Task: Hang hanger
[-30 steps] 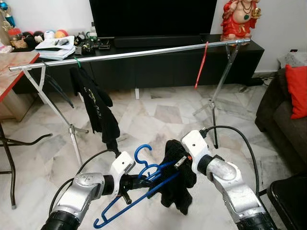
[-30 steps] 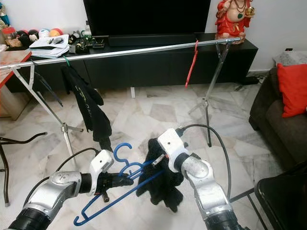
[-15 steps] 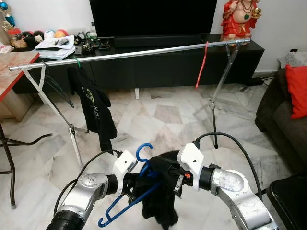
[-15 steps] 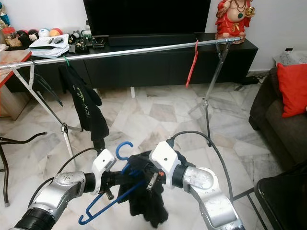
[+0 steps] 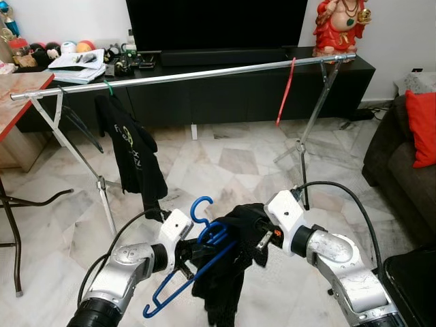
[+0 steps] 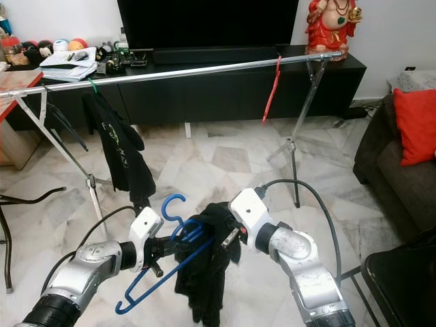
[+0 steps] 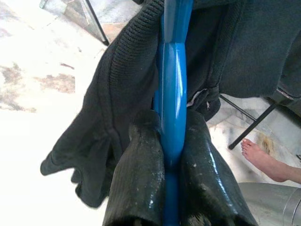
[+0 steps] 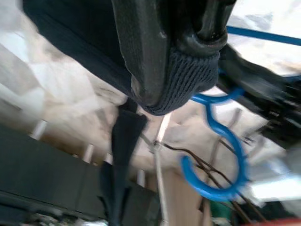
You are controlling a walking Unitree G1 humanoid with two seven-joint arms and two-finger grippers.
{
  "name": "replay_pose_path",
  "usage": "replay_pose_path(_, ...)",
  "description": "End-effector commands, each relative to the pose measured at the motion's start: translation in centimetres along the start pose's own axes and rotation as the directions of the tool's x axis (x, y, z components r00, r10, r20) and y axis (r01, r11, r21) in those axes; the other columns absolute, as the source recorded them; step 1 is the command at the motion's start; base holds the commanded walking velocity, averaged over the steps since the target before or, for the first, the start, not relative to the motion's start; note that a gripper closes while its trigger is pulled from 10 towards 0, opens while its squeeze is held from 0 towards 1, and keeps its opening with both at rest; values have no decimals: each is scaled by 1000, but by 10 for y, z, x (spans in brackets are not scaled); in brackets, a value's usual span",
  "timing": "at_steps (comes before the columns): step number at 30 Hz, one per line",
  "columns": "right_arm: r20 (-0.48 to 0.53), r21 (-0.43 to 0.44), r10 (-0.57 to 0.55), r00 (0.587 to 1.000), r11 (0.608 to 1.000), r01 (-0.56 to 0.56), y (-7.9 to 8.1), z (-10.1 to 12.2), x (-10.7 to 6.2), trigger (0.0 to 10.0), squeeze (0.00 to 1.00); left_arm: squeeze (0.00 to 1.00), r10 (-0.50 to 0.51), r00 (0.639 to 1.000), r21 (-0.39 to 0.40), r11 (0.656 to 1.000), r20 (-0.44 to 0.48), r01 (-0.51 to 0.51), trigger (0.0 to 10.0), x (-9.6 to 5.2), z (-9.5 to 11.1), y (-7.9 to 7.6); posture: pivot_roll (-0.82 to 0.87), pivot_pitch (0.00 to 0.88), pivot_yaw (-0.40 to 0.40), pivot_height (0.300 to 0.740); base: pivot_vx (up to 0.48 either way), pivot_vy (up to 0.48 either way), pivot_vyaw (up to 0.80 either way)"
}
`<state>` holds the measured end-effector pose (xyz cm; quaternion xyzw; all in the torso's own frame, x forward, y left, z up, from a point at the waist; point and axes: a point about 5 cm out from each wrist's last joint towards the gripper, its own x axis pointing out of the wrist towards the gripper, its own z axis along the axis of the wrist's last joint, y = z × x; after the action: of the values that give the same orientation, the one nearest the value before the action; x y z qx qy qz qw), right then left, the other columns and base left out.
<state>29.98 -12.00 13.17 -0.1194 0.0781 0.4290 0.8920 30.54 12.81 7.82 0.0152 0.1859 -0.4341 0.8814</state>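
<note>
Dressing goes on: left tool point(image 5: 193, 251) clamps the blue plastic hanger point(image 5: 197, 262), right tool point(image 5: 261, 240) pinches the black knit garment point(image 5: 228, 272) onto it. Next, I judge, seat the shoulders, then lift to the silver metal rail point(image 5: 184, 77).

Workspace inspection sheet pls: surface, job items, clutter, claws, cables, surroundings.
Surface: marble floor; nothing lying on the part between robot and rail.
Job's things: blue hanger with a black garment draped on it, held low in front of the robot; metal rail across the room on folding legs.
Clutter: black shirt and red hanger already on the rail.
Grippers: left claw shut on the blue hanger; right claw shut on the black garment.
Cables: black cable loops over the right arm; another by the left arm.
Surroundings: TV on a black cabinet, red statue, sofa with red cushion, a person's bare foot.
</note>
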Motion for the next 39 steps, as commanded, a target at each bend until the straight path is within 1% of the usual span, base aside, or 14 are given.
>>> replay_pose_path(1,67,-5,92,994,996,-91,15,11,2,10000,0,0,9,999,-6,1000,39,-9,10000,-3,6,3,-53,74,34,740,0,0,0)
replay_pose_path(5,79,-11,187,979,982,-187,27,11,0,10000,0,0,6,999,-9,1000,48,-6,10000,-3,8,4,-56,72,33,740,0,0,0)
replay_pose_path(7,79,-11,187,979,982,-187,27,11,0,10000,0,0,6,999,-9,1000,48,-6,10000,-3,8,4,-56,72,33,740,0,0,0)
replay_pose_path(9,70,-8,263,962,965,-263,35,10,-4,10000,0,0,9,998,-12,1000,56,-9,10000,-1,8,3,-55,66,23,740,0,0,0)
replay_pose_path(14,60,-7,280,958,960,-280,36,8,-7,10000,0,0,15,998,-16,1000,64,-14,10000,1,8,2,-53,65,16,740,0,0,0)
replay_pose_path(18,-14,-31,238,971,971,-238,25,0,-10,10000,0,0,28,996,-24,999,91,-26,10000,4,10,1,-58,65,5,740,0,0,0)
replay_pose_path(19,-41,-52,152,988,987,-154,14,-2,-9,10000,0,0,35,994,-28,999,99,-32,10000,3,11,1,-58,66,0,740,0,0,0)
replay_pose_path(20,-41,-52,152,988,987,-154,14,-2,-9,10000,0,0,35,994,-28,999,99,-32,10000,3,11,1,-58,66,0,740,0,0,0)
replay_pose_path(22,-53,-71,-44,998,997,40,-10,-2,-6,10000,0,0,43,994,-32,999,98,-40,10000,1,9,1,-53,68,-3,740,0,0,0)
replay_pose_path(23,-53,-71,-44,998,997,40,-10,-2,-6,10000,0,0,43,994,-32,999,98,-40,10000,1,9,1,-53,68,-3,740,0,0,0)
replay_pose_path(28,-27,-37,-245,969,969,244,-34,3,-6,10000,0,0,43,996,-33,999,83,-40,10000,0,4,0,-53,73,-9,740,0,0,0)
replay_pose_path(35,8,-27,-282,959,959,282,-35,10,0,10000,0,0,24,996,-31,999,87,-22,10000,2,4,-3,-55,75,-13,740,0,0,0)
replay_pose_path(36,26,-9,-246,969,969,247,-27,13,9,10000,0,0,3,995,-30,1000,100,0,10000,3,6,-6,-49,77,-14,740,0,0,0)
replay_pose_path(39,45,14,-165,985,986,164,-18,17,16,10000,0,0,-17,994,-30,999,112,21,10000,2,10,-8,-46,78,-14,740,0,0,0)
